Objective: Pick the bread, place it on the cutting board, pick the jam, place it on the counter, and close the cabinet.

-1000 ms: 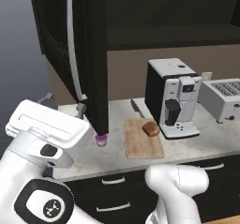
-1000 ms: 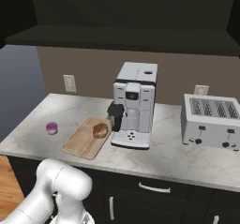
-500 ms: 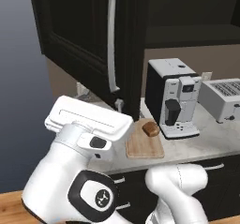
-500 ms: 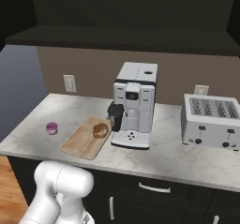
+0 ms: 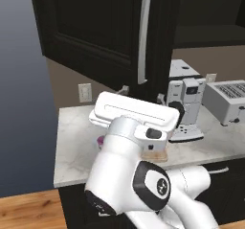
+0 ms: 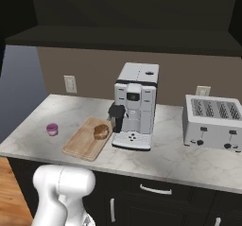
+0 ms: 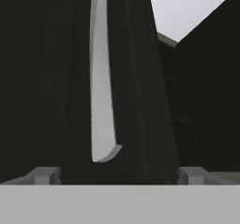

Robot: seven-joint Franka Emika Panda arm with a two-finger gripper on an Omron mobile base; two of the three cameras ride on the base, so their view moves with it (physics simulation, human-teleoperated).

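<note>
My gripper [image 7: 117,174] is spread wide with nothing between its tips, facing the black cabinet [image 5: 110,36] door, whose silver bar handle [image 7: 101,78] hangs right in front of me. That door stands swung out over the counter [image 6: 175,154]. The bread [image 6: 100,132] sits on the cutting board [image 6: 82,144] beside the coffee machine [image 6: 134,107], and the jam [image 6: 52,129] stands on the marble left of the board, apart from it.
</note>
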